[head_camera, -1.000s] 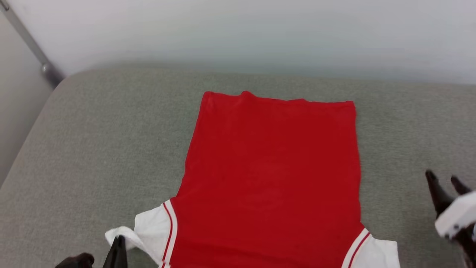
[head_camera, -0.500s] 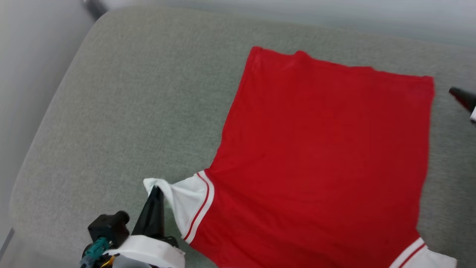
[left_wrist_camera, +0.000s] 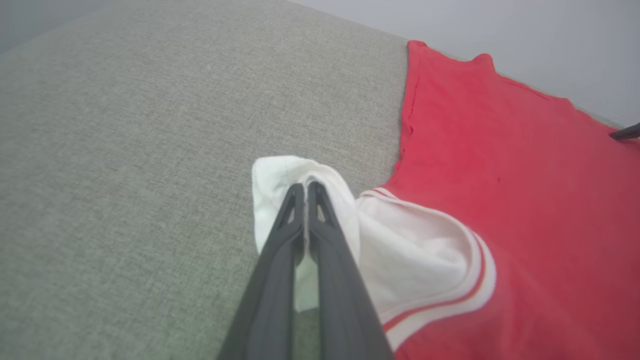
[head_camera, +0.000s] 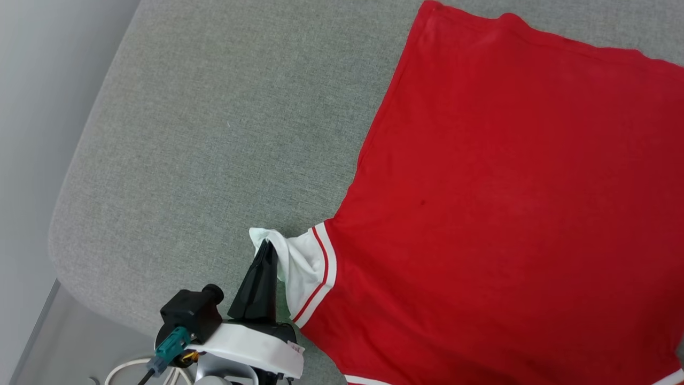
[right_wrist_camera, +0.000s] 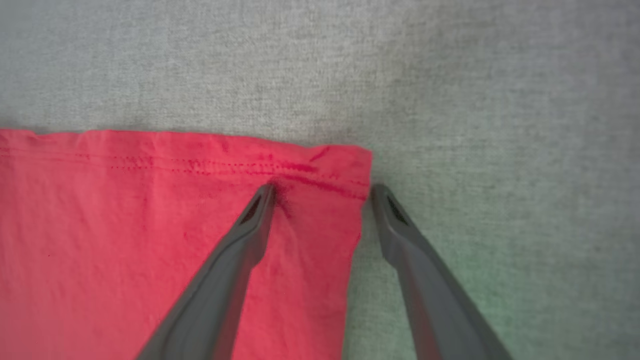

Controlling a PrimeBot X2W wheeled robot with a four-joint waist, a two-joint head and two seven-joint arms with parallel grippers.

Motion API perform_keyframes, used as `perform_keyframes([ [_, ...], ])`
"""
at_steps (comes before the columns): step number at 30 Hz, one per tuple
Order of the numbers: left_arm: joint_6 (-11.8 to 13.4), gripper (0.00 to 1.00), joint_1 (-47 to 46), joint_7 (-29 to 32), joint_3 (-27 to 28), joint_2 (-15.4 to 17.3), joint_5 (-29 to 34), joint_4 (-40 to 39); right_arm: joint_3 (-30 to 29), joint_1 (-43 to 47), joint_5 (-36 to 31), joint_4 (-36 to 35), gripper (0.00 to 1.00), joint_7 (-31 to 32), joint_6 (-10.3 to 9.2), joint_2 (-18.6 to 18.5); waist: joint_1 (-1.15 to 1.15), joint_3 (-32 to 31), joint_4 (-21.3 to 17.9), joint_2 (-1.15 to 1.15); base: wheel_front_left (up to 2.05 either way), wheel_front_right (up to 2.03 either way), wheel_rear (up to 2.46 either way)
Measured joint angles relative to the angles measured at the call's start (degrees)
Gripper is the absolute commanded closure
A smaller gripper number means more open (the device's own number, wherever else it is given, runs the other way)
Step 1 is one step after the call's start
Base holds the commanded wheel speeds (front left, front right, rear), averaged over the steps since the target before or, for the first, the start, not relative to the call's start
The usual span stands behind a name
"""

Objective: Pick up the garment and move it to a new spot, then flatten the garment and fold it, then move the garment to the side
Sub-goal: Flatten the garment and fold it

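The garment is lying spread out on the grey cushion, plain red side facing up, with its body running towards the right of the head view. The left claw is pinching the tip of the white sleeve, its two dark fingers pressed together on the cloth. In the left wrist view the left claw is showing those fingers meeting at a bunched fold of the sleeve, and the white fabric is wrapping around both sides of them. The red-and-white striped trim is curving where the sleeve joins the red body.

Over at the other arm, the right claw is standing wide apart at a hem corner of the garment. One finger is sitting over the red cloth just below the stitched hem line, and the other is sitting over bare cushion just beside the side edge, so the corner is lying between them. Whether the tips are pressing on the fabric is not clear. A pale wall is running along the cushion's left edge.
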Motion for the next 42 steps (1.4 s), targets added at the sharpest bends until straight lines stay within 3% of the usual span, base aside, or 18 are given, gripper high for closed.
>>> perform_keyframes([
  [2, -0.1, 1.00, -0.2, 0.0, 0.0, -0.3, 0.3, 0.2, -1.6, -0.3, -0.9, -0.3, 0.00, 1.5, 0.03, 0.3, 0.00, 0.3, 0.2, 0.00, 0.00, 0.00, 0.00],
  [3, -0.3, 1.00, -0.3, -0.1, 0.1, -0.4, 0.4, 0.3, -1.7, -0.3, -1.7, -0.5, 0.60, 1.9, 0.03, 0.5, 0.00, 0.3, 0.2, 0.00, 0.00, 0.00, 0.00],
  [5, -0.5, 1.00, -0.3, -0.1, 0.1, -0.7, 0.5, 0.5, -2.1, -0.4, -2.4, -1.0, 1.00, 2.7, 0.03, 1.0, 0.00, 0.3, 0.1, 0.00, 0.00, 0.00, 0.00],
  [11, -1.0, 1.00, -0.5, -0.1, 1.0, -1.4, 0.9, 1.5, 0.0, 0.0, -2.7, -2.4, 1.00, 3.2, 0.01, 1.3, 0.00, -0.4, -0.5, 0.00, 0.00, 0.00, 0.00],
  [16, -1.0, 1.00, -0.1, -0.1, 2.1, -0.9, 1.0, 2.3, 6.3, 1.2, -0.7, -3.5, 1.00, 1.7, 0.01, -0.1, 0.00, -3.0, -1.6, 0.00, 0.00, 0.00, 0.00],
  [25, 0.8, 1.00, 3.3, 1.1, 3.5, 2.0, 1.3, 1.2, 22.4, 9.7, 9.2, -12.1, 1.00, 2.1, 0.00, -10.1, -0.01, -10.9, -6.0, 0.00, 0.00, 0.00, 0.00],
  [32, 3.1, 1.00, 6.9, 3.1, 4.9, 4.2, 0.7, -0.9, 24.1, 24.7, 15.9, -20.7, 1.00, 5.0, 0.01, -15.9, -0.01, -15.3, -13.6, 0.00, 0.00, 0.00, 0.00],
  [36, 3.8, 1.00, 8.6, 4.3, 5.9, 5.5, -0.2, -1.3, 21.6, 36.7, 17.9, -24.8, 1.00, 6.1, 0.02, -14.8, -0.01, -17.3, -18.4, 0.00, 0.00, 0.00, 0.00],
  [42, 4.5, 1.00, 10.2, 5.2, 7.5, 7.0, -1.6, -0.8, 16.5, 54.2, 19.7, -26.6, 1.00, 5.4, 0.02, -8.9, -0.01, -19.6, -24.3, 0.00, 0.00, 0.00, 0.00],
])
